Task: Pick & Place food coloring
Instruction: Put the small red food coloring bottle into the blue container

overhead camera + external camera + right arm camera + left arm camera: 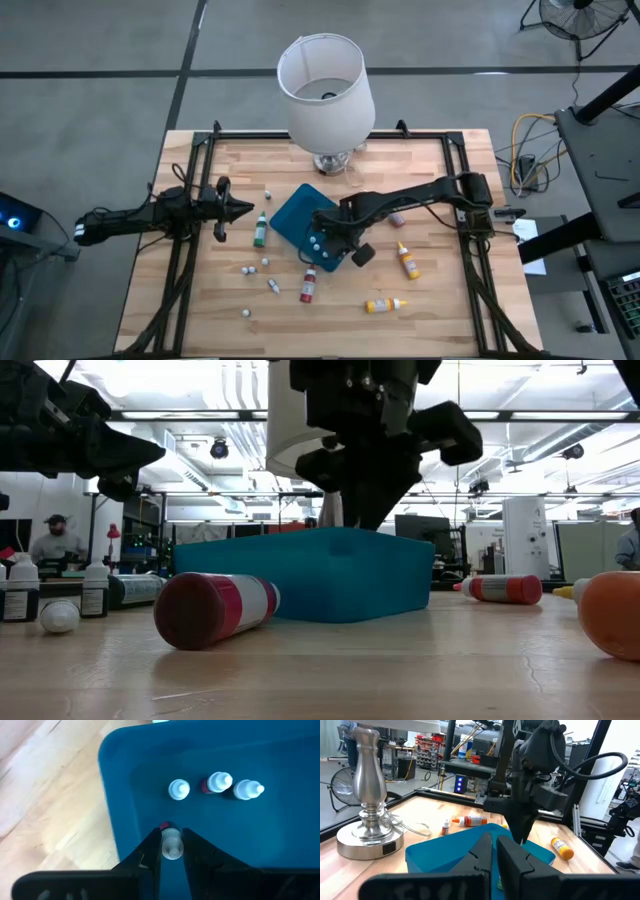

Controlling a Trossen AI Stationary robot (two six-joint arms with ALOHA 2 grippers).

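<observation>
The food coloring bottles are spread over the table. Three with pale caps [219, 782] stand upright inside the teal tray [280, 850]. A green one [260, 230], a red one [309, 284] and two orange ones [408, 260] lie on the wood. My right gripper [171, 854] hangs over the tray [296, 212], pointing steeply down, shut on a small red bottle with a white cap [171, 842]. My left gripper [240, 210] waits shut and level at the table's left, holding nothing. My right gripper pinches the small red bottle between its two fingers, by the white cap [172, 836]. The fingers come from above, slanting steeply down. The bottle stands upright in the hold, cap up, over the tray's inside close to one wall; its bottom is hidden.
A lamp with a white shade [325, 95] and a metal base [367, 840] stands at the table's far edge behind the tray. Several small white caps or tiny bottles [266, 262] lie left of the tray. A dark frame [190, 250] runs along the table's edges.
</observation>
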